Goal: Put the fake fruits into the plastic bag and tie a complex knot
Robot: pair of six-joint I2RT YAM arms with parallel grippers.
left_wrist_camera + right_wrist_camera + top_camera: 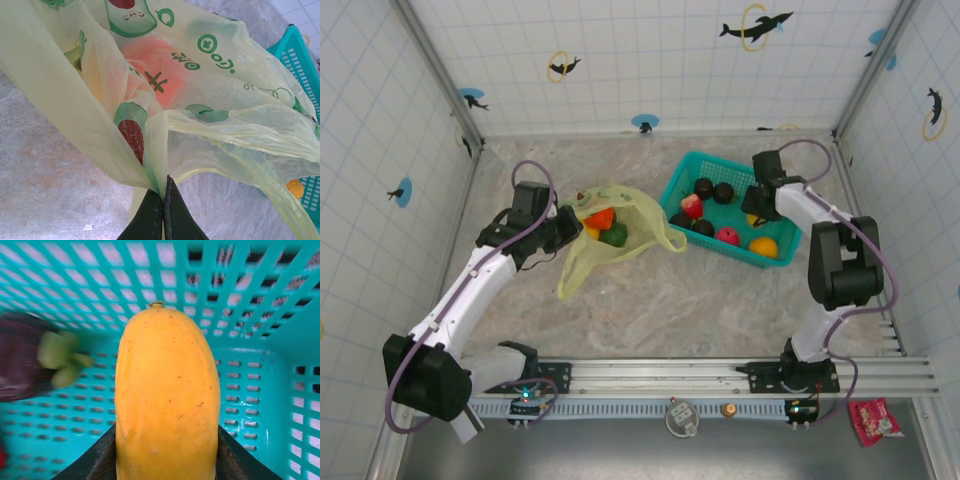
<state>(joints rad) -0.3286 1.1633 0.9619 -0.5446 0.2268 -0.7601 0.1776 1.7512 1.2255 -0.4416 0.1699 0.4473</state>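
Marbled counter (650,310): plastic bag (585,260) left of centre, thin, crinkly, left claw (163,187) pinched on its rim; right claw (165,450) clamps yellow fake fruit (167,390) in teal basket (75,280), rigid, glossy, likely light, grip mid-body

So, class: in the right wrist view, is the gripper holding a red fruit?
No, the right gripper clasps a long yellow plastic fruit inside the teal mesh basket.

The near half of the desk (660,300) is left open. The far centre is barred by the plastic bag (582,268) and the teal basket (675,177), set just beside each other. Room inside the basket is narrowed by fake fruits (728,236).
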